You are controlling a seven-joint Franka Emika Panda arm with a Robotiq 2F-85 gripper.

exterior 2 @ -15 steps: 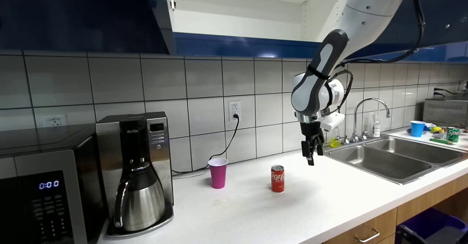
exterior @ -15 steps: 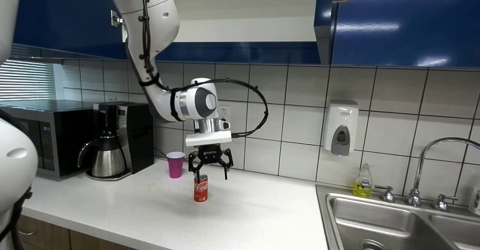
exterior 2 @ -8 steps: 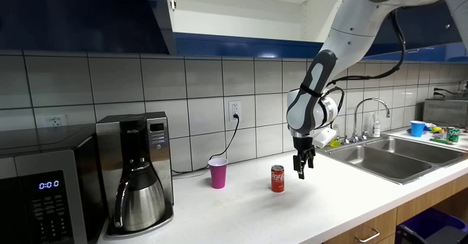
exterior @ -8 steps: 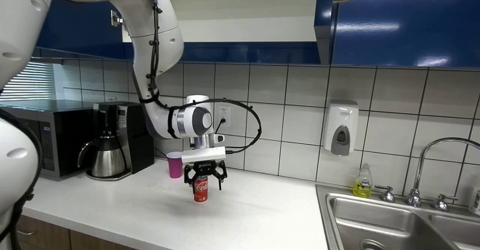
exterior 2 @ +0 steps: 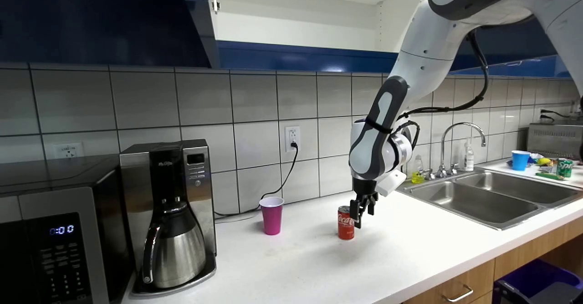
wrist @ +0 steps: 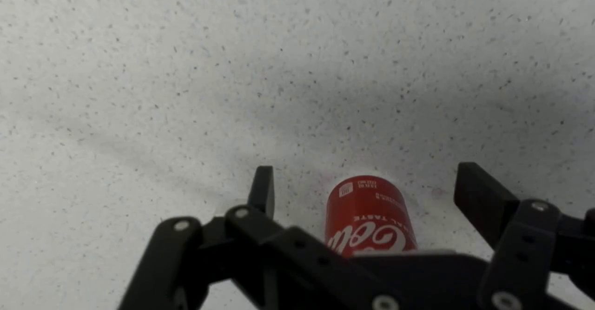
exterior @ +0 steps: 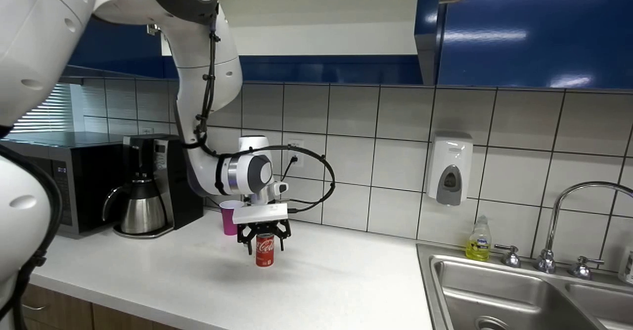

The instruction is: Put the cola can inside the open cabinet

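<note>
The red cola can (exterior: 264,255) stands upright on the white counter. It also shows in an exterior view (exterior 2: 345,230). In the wrist view the can (wrist: 367,207) sits between the spread fingers, with a gap on each side; its top is hidden behind the gripper body. My black gripper (exterior: 266,250) is open and points down just beside the can, its fingertips at the height of the can's upper half. It touches nothing that I can see. The open cabinet (exterior 2: 296,19) hangs on the wall above, with a white interior and a blue bottom edge; it also shows in an exterior view (exterior: 321,35).
A pink cup (exterior 2: 272,218) stands near the wall, close behind the gripper in an exterior view. A coffee maker (exterior 2: 175,249) and microwave (exterior 2: 54,240) stand beyond it. A steel sink (exterior: 494,285) and a soap bottle (exterior: 477,243) lie at the opposite end. A blue cabinet door (exterior: 534,33) hangs above.
My gripper has moved down and across toward the can, from above and beside it to just beside its upper part. It has stayed open. The can and the cup have not moved.
</note>
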